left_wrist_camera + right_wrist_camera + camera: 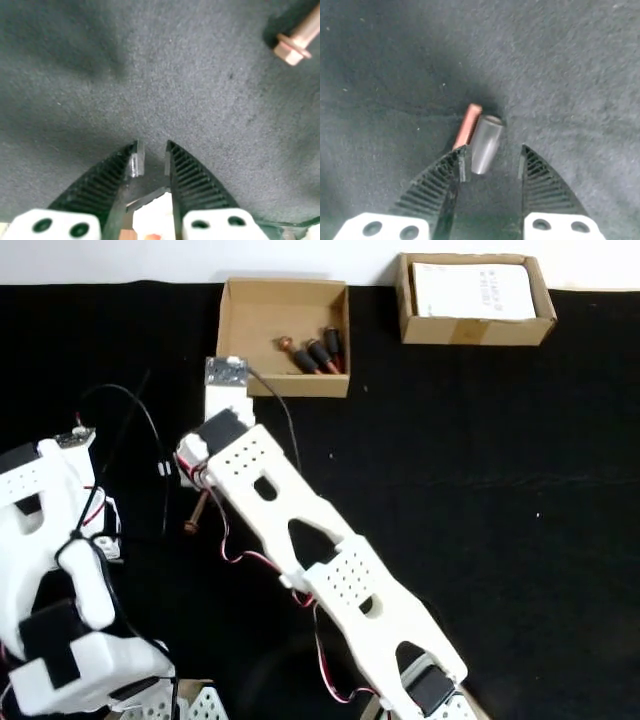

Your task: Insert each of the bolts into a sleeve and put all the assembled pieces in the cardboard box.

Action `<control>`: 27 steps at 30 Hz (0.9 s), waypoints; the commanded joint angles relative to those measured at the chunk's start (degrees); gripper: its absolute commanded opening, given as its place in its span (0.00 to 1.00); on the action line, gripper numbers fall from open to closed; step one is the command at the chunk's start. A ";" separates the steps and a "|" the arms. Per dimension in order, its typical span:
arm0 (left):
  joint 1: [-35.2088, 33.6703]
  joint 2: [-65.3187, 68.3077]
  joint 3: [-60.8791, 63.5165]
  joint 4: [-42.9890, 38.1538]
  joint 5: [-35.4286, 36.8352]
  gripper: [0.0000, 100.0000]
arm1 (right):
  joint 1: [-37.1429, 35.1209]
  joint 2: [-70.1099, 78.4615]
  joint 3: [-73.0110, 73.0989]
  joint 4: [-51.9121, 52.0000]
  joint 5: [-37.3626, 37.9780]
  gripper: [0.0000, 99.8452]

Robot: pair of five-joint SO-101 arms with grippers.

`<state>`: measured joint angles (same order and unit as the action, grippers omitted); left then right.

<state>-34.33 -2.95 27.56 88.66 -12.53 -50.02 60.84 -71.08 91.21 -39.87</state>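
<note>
2 white arms stand at a black table [500,490]. The box [232,330] is at the far edge, and 3 sleeved pieces [318,352] lie in its right half. A second box [470,332] holding white paper stands well to the right of the box. The right arm [320,550] stretches toward the box, its wrist just short of the box's near left corner. A copper bolt [195,512] lies on the table farther from the box than that wrist. The left arm [50,570] is well apart from the box, to its left.

From the left wrist, the left gripper [152,150] hangs over the table with its jaws narrowly apart and nothing between them. A flanged bolt head [292,45] lies ahead of it.

From the right wrist, the right gripper [494,150] has its jaws partly open. A grey sleeve [485,142] lies between them, with a bolt [466,125] touching its side.
</note>
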 commanded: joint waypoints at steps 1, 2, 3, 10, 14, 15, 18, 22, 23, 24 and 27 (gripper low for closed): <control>-0.57 0.92 -2.68 0.44 0.70 0.09 | -0.92 -0.22 -2.07 -0.48 -1.58 0.14; -0.57 1.01 -2.77 0.44 0.70 0.09 | -0.92 -0.13 -1.89 -1.01 -2.02 0.14; -0.57 1.01 -2.77 0.44 0.70 0.09 | -0.84 -0.13 -1.27 -1.71 -2.02 0.14; -3.30 0.92 -2.86 0.09 0.70 0.09 | -0.04 -0.13 7.87 -6.99 -1.93 0.14; -5.58 1.27 -4.53 0.44 0.44 0.09 | 0.66 -0.13 11.91 -9.71 -1.93 0.14; -5.85 1.19 -4.79 0.44 0.44 0.09 | 1.01 -0.13 12.62 -10.24 -1.93 0.14; -5.76 1.01 -5.32 0.53 0.44 0.09 | 2.15 -0.13 14.90 -12.00 -1.93 0.14; -5.67 1.27 -5.23 0.53 0.44 0.09 | 3.56 -0.13 17.01 -11.91 -1.67 0.14; -5.67 1.36 -5.23 0.53 0.44 0.09 | 4.00 -0.13 17.63 -11.91 -1.67 0.14; -5.58 1.36 -5.23 0.53 0.44 0.09 | 4.35 -0.13 18.07 -11.91 -1.58 0.14; -5.49 1.19 -5.23 0.53 0.44 0.09 | 5.05 -0.13 18.86 -11.91 -1.41 0.08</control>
<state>-39.87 -1.36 24.22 88.84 -12.09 -47.65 60.13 -53.58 79.60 -41.54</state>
